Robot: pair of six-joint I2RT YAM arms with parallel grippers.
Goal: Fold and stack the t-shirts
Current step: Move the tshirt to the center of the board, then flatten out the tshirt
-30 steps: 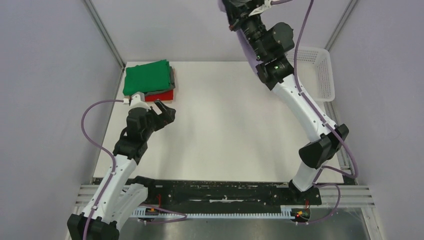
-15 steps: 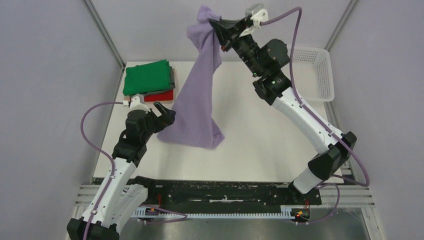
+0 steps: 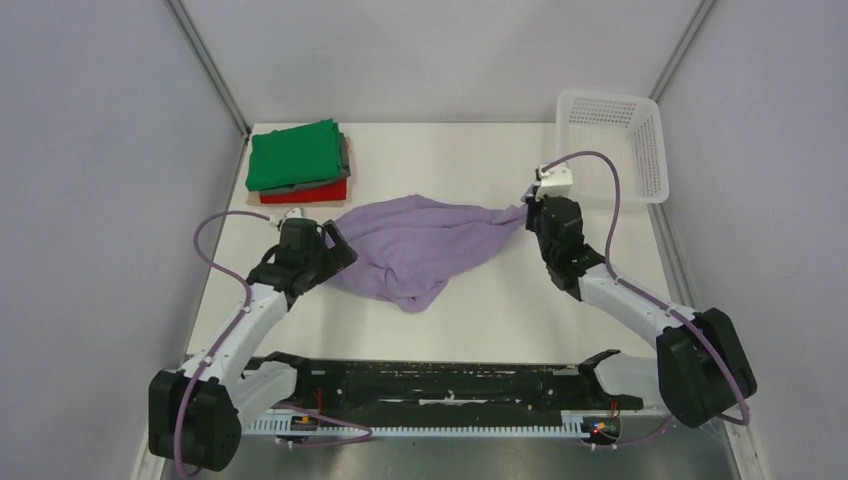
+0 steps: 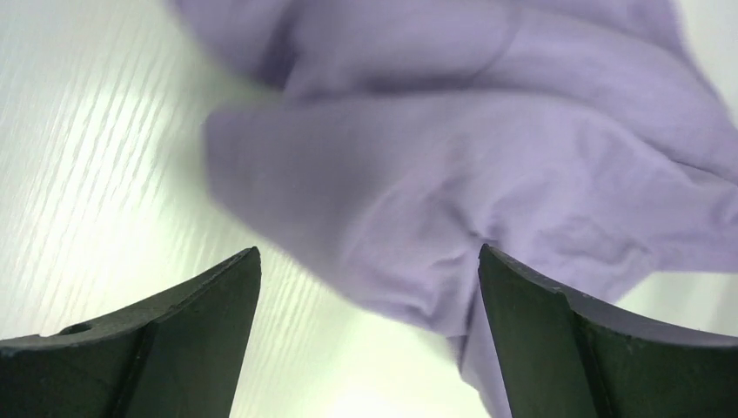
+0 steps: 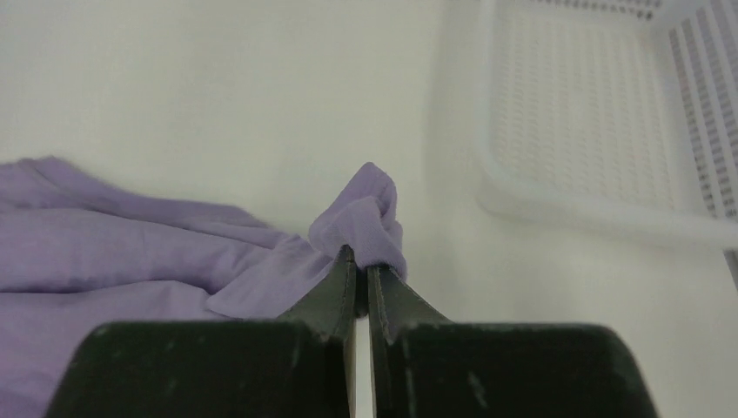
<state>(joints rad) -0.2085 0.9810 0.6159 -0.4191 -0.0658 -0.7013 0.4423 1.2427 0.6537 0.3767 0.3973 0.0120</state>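
A lavender t-shirt (image 3: 420,245) lies crumpled across the middle of the table. My right gripper (image 3: 530,205) is shut on its right end, low over the table; the pinched cloth (image 5: 365,218) shows in the right wrist view. My left gripper (image 3: 335,245) is open at the shirt's left edge, with cloth (image 4: 418,192) lying between and beyond its fingers, not gripped. A folded stack stands at the back left: green shirt (image 3: 293,155) on top, grey (image 3: 345,155) under it, then red (image 3: 320,192), beige at the bottom.
A white mesh basket (image 3: 615,140) stands at the back right; it also shows in the right wrist view (image 5: 600,131). Grey walls and metal frame posts close in the table on both sides. A black rail runs along the near edge.
My right gripper has come down from high above the back, laying the lavender shirt onto the table and pulling it to the right. My left gripper has moved down to the shirt's edge.
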